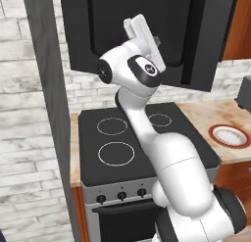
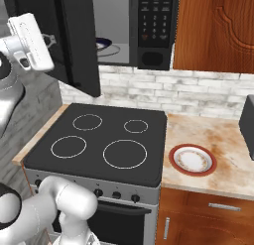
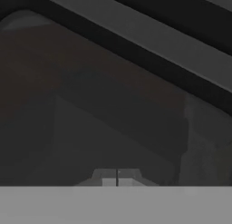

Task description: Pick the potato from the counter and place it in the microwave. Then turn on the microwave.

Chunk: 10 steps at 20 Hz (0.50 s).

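Note:
The black microwave (image 2: 151, 21) hangs above the stove with its door (image 2: 79, 40) swung partly open to the left. A dish (image 2: 105, 46) rests inside the lit cavity. My gripper (image 1: 158, 40) is shut with nothing in it, its tips against the door's dark outer glass (image 1: 112, 20). In the hand view the fingertips (image 3: 108, 180) sit pressed together right in front of that glass (image 3: 113, 105). In the right base view the gripper (image 2: 49, 39) is at the door's far left side. The potato is out of view. The wood-grain counter (image 2: 218, 135) lies right of the stove.
A black stovetop (image 2: 99, 140) with white rings lies below the microwave, oven knobs (image 2: 116, 195) on its front. A white plate with a red rim (image 2: 192, 159) sits on the counter. A dark appliance (image 2: 248, 122) stands at the far right. A grey pillar (image 1: 49, 113) rises on the left.

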Tool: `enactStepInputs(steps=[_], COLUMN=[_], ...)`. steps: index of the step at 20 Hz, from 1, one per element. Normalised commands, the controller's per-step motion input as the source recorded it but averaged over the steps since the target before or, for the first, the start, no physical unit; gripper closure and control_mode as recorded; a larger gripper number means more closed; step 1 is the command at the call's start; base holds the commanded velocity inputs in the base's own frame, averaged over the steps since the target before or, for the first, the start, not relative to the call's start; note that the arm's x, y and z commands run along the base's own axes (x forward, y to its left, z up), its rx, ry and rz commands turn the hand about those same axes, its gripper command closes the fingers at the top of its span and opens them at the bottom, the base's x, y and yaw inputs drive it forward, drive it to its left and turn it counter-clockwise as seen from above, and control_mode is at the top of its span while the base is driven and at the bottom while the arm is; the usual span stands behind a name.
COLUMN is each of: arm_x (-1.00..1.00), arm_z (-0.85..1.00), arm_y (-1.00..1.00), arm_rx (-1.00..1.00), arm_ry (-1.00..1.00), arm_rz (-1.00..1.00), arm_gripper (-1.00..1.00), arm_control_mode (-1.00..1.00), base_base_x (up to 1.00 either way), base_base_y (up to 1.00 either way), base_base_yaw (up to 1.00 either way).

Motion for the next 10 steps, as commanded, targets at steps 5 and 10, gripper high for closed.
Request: enactStepInputs(steps=[5, 10], arm_x=[0.27, 0.29], arm_z=[0.01, 0.13], arm_y=[-0.27, -0.10], arm_rx=[-0.15, -0.16], arm_ry=[0.00, 0.02], arm_rz=[0.12, 0.06], arm_gripper=[1.00, 1.00], arm_control_mode=[-1.00, -1.00], base_base_x=[0.00, 0.00], base_base_y=[0.00, 0.00], base_base_yaw=[0.00, 0.00])
